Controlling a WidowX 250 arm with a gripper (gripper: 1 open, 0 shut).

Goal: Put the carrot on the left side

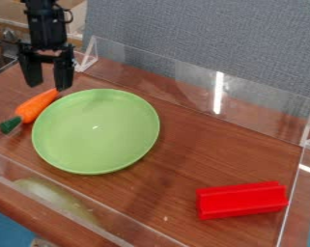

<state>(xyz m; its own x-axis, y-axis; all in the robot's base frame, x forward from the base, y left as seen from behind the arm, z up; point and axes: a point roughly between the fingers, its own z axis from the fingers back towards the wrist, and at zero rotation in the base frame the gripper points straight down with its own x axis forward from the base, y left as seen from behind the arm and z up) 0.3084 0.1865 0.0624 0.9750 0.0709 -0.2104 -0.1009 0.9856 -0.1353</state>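
The carrot (39,105) lay on the wooden worktop (183,159) toward the left edge of the frame, a little above mid-height. It was orange and tapered, and it sat at a slant: its dark green top pointed to the lower left, while the orange body ran up toward the upper right and ended near the rim of the plate.

The plate (96,132), round and light green, filled much of the left half of the frame, just to the right of the carrot. It was flat on the wood, with its inside bare.

The black jaws (47,79) hung in the upper left of the frame, above the upper end of the carrot in the picture. They stood wide, one finger on each side of a plain gap, and held nothing. Whether either fingertip touched anything could not be told from this view.

In the lower right of the frame lay a red block (241,200), rectangular and slightly tilted in the picture, well apart from both the plate and the carrot.

A clear wall (183,89) ran along the far side of the worktop, with a bright streak of light on it right of centre. Behind it, a grey textured panel (203,39) took up the upper right of the frame. At the lower left, a pale greenish shape showed behind the near clear edge, too blurred to name.
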